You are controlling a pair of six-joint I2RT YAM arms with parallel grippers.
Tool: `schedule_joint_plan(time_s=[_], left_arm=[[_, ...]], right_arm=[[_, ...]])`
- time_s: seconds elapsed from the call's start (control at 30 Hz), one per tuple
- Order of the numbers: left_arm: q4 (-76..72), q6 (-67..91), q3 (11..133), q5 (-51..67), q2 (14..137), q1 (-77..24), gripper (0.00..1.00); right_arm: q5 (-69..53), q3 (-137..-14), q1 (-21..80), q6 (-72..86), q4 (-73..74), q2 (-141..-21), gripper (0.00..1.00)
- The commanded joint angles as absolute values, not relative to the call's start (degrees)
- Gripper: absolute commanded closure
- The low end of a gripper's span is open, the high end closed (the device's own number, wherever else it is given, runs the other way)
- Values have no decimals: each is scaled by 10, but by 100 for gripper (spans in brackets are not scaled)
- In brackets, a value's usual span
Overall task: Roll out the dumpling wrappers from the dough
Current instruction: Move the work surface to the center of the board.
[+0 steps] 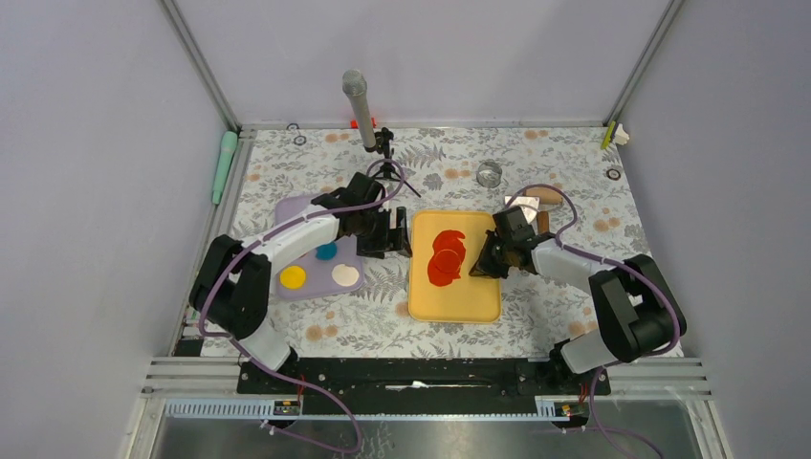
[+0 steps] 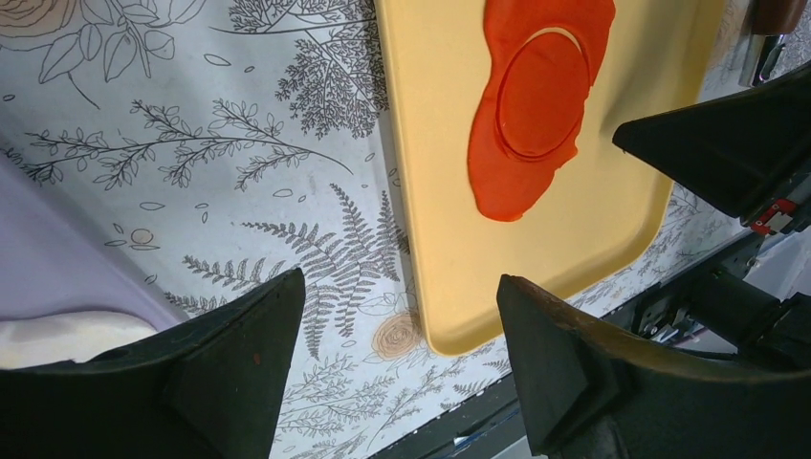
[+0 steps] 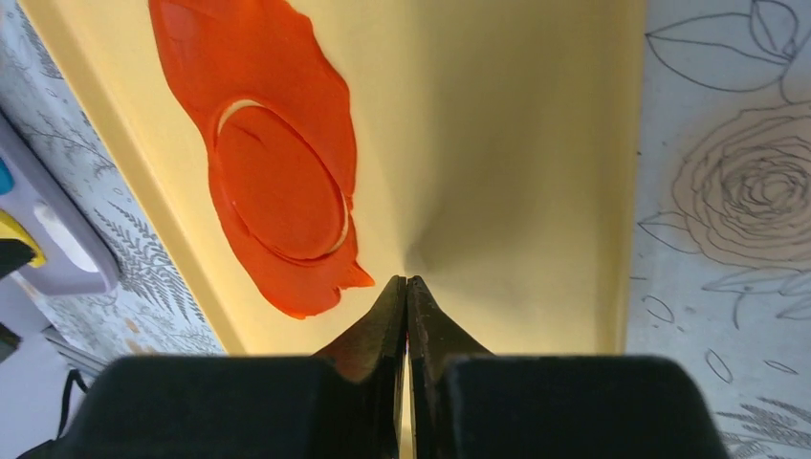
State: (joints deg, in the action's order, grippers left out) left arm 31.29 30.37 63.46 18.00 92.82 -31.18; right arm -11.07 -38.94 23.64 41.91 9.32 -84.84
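Note:
A flattened sheet of red dough [image 1: 446,256] lies on the yellow tray [image 1: 478,304]. A round wrapper disc [image 3: 282,196] is cut into the sheet and still sits within it; it also shows in the left wrist view [image 2: 540,96]. My right gripper [image 1: 481,267] is shut, with its tips [image 3: 408,283] low over the bare tray just right of the dough's edge and nothing seen between them. My left gripper [image 1: 387,236] is open and empty above the tablecloth, just off the tray's left edge [image 2: 411,239].
A purple mat [image 1: 298,212] to the left holds a blue disc [image 1: 326,251], a yellow disc [image 1: 293,277] and a cream disc [image 1: 345,275]. A metal ring cutter [image 1: 489,173] and a brown wooden tool [image 1: 546,196] lie behind the tray. A grey cylinder on a stand [image 1: 357,100] stands at the back.

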Motion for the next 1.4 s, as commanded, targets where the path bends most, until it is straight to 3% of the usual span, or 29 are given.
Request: schedule_joint_plan(time_s=[0.0, 0.3, 1.37], left_arm=[[264, 320, 630, 169, 943, -309, 21], [235, 343, 622, 145, 986, -310, 33], [233, 345, 623, 188, 1021, -310, 35]], right_arm=[[-131, -385, 239, 452, 36, -863, 96], [-104, -377, 239, 487, -4, -896, 100], [-49, -377, 239, 523, -48, -929, 100]])
